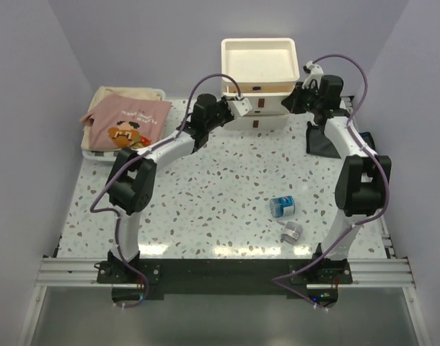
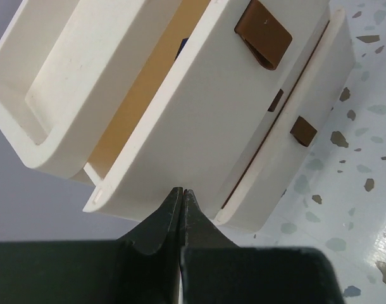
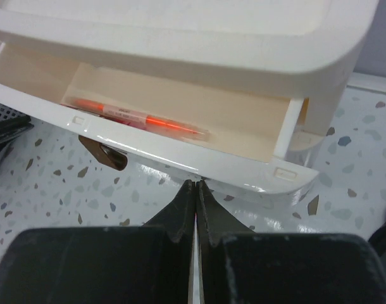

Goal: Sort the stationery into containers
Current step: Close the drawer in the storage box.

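The cream-white drawer unit (image 1: 260, 79) stands at the back of the table, its top drawer (image 3: 180, 158) pulled partly out. Inside that drawer lies a thin red pen (image 3: 142, 118). My left gripper (image 2: 181, 190) is shut and empty, its tips against the drawer's front panel (image 2: 199, 114) left of the brown handle (image 2: 264, 31). My right gripper (image 3: 196, 183) is also shut and empty, tips touching the drawer front beside its handle (image 3: 104, 152). A blue roll (image 1: 282, 206) and a grey roll (image 1: 291, 232) lie on the table near the right arm. The dark pouch (image 1: 322, 140) lies right of the unit.
A pink printed cloth (image 1: 126, 122) sits in a pale tray at the back left. The two lower drawers (image 2: 300, 130) are closed. Both arms reach toward the unit, the left gripper (image 1: 238, 107) and the right gripper (image 1: 296, 97) flanking its front.
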### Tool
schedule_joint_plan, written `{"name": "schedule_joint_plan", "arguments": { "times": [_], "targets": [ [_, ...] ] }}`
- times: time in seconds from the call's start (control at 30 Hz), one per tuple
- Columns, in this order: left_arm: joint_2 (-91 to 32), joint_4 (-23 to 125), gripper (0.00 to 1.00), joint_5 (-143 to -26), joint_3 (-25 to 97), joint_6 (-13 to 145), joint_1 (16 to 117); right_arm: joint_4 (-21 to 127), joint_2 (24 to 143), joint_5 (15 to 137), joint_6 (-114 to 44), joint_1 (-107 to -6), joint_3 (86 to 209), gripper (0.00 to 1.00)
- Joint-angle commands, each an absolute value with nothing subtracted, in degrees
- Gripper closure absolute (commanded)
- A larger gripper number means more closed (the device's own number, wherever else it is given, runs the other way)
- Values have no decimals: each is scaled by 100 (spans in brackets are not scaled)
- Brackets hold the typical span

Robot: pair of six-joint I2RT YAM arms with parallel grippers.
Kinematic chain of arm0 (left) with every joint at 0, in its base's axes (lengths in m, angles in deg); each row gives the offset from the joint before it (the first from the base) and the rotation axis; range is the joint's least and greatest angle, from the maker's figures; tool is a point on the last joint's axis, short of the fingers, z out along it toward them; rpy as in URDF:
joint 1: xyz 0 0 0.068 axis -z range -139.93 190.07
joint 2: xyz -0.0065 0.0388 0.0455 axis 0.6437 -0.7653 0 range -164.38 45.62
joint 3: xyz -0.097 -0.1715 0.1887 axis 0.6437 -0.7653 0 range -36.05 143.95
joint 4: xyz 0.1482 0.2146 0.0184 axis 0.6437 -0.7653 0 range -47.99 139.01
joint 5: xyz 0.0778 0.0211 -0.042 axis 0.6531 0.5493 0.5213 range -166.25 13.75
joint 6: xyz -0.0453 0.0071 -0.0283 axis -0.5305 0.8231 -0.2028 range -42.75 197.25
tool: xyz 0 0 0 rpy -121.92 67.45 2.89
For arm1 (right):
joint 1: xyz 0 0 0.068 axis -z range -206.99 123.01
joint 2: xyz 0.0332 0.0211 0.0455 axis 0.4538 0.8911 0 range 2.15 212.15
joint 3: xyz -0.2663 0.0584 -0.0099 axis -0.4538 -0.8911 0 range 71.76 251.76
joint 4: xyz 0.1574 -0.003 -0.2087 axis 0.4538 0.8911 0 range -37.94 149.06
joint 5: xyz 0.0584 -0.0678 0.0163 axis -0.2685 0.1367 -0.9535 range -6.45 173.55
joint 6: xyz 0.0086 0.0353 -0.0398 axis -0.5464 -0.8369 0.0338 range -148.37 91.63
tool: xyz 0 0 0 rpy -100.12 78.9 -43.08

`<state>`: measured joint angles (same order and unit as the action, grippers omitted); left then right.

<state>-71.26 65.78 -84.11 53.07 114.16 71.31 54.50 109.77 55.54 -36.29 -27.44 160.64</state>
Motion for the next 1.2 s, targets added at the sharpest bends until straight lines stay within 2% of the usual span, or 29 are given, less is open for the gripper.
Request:
{"name": "schedule_joint_plan", "arguments": {
  "times": [0.0,0.53,1.17],
  "targets": [
    [-7417,7036,100,-8118,5948,11478,7022,5075,11096,5639,-3628,-2848,16588,100],
    [-8050,7915,100,-7495,6511,11593,6811,5083,11439,6017,-3505,-3235,16932,95],
    [-7681,7871,100,-7432,5861,11302,6898,5119,11729,6747,-3276,-3349,17142,91]
  ]
}}
